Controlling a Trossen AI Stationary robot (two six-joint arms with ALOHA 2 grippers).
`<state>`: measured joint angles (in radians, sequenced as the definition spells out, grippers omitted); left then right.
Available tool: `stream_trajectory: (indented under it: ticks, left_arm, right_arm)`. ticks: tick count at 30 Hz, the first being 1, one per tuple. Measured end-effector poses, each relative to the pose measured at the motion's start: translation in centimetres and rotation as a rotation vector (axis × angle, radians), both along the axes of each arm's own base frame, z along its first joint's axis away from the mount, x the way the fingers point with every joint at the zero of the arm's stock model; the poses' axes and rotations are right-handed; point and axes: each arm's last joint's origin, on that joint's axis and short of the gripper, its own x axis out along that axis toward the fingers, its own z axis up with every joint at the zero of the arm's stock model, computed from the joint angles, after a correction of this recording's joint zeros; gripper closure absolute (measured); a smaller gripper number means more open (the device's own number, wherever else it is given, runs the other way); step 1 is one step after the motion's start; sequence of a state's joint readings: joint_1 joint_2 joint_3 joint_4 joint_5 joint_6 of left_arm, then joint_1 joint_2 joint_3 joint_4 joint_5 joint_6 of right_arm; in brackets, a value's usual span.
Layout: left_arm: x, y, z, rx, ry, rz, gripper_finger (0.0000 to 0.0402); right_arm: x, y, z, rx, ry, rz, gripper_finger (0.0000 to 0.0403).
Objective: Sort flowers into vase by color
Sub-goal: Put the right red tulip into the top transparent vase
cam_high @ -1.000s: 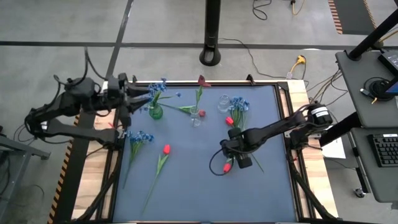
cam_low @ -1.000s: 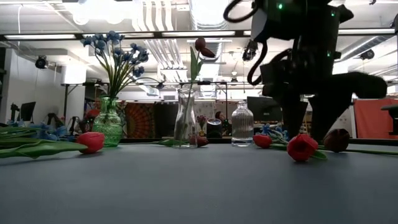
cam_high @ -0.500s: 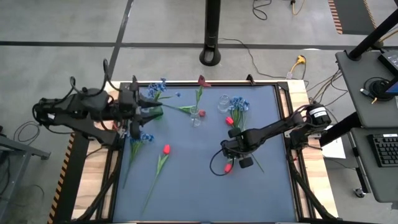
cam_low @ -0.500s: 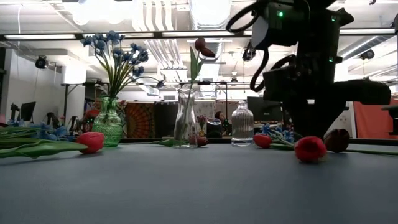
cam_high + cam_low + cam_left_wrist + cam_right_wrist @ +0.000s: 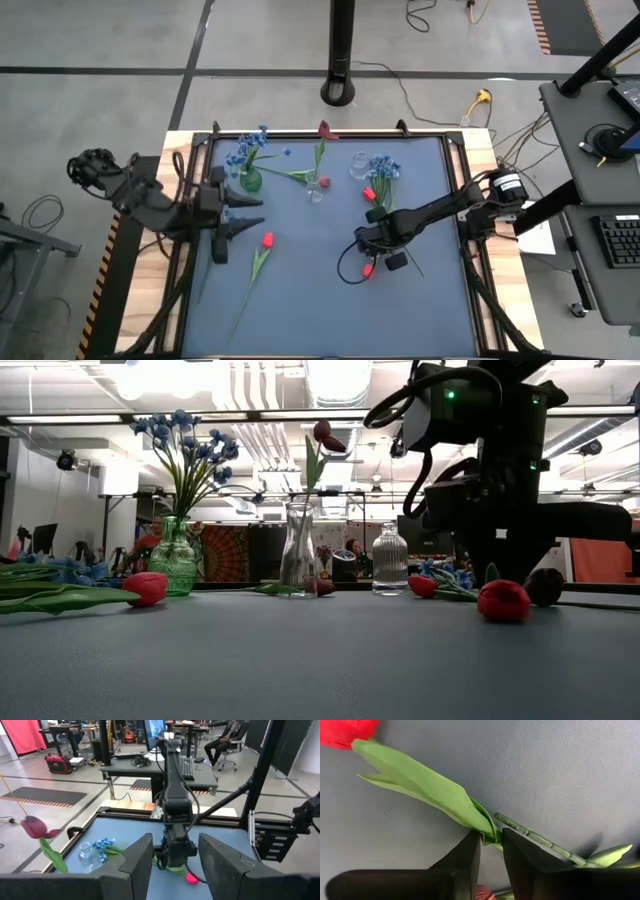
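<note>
My right gripper (image 5: 372,246) is low over the table's right half, shut on a red tulip (image 5: 342,731) whose bud (image 5: 367,269) lies on the mat. My left gripper (image 5: 240,212) is open and holds nothing. It hovers at the table's left by a loose blue flower (image 5: 216,232), its fingers pointing toward the right side. A green vase (image 5: 250,181) holds blue flowers (image 5: 190,445). A clear vase (image 5: 316,189) holds one dark red tulip (image 5: 324,436). A second clear vase (image 5: 389,561) stands beside it. My right gripper pinches the red tulip's stem (image 5: 512,825) between its two fingers, right where the long leaf (image 5: 425,787) joins it. The fingers come from above, pointing down, and lie across the stem. The bud (image 5: 503,600) and stem rest on the mat.
Another red tulip (image 5: 268,240) lies left of centre, its stem running toward the near edge. A blue flower (image 5: 383,168) and a red bud (image 5: 369,194) lie by the far right vase. The near right corner of the mat (image 5: 330,320) is bare.
My left gripper has drawn back from the green vase toward the near edge and now hangs over the loose blue flower. My right arm has sunk a little lower onto the tulip, and the bud has shifted slightly along the mat.
</note>
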<state>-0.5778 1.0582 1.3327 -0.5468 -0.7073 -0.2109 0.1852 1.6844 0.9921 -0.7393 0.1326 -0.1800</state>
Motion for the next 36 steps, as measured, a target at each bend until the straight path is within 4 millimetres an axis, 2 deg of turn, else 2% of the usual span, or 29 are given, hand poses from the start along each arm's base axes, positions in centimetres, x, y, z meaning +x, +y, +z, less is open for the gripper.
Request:
stream_trajectory:
  ticks: [5, 11, 16, 20, 27, 32, 36]
  left_arm:
    - [0.6, -2.0, -0.9, 0.026, 0.030, -0.007, 0.0259]
    - [1.6, -3.4, -2.6, 0.054, 0.085, 0.015, 0.0259]
    - [2.3, -4.0, -4.3, 0.041, 0.127, 0.035, 0.0259]
    - [2.5, -4.3, -5.8, 0.053, 0.155, 0.049, 0.0259]
    - [1.7, -5.4, -8.6, 0.090, 0.222, -0.022, 0.0259]
    - [1.0, -6.4, -11.2, 0.087, 0.269, -0.056, 0.0259]
    - [0.7, -6.4, -13.5, 0.046, 0.316, -0.041, 0.0259]
  right_arm:
    - [-0.4, 0.0, 1.3, 0.018, -0.035, 0.019, 0.0387]
    - [-1.0, -0.1, 3.5, 0.030, -0.103, 0.018, 0.0394]
    - [-1.6, -0.3, 6.1, 0.054, -0.214, 0.002, 0.0394]
    - [-1.7, -0.3, 8.6, 0.153, -0.385, 0.004, 0.0394]
    - [-0.5, -1.1, 13.2, 0.311, -0.802, 0.070, 0.0394]
    - [0.6, -2.5, 14.9, 0.318, -1.000, 0.087, 0.0394]
    - [1.2, -4.7, 16.0, 0.301, -1.143, 0.013, 0.0394]
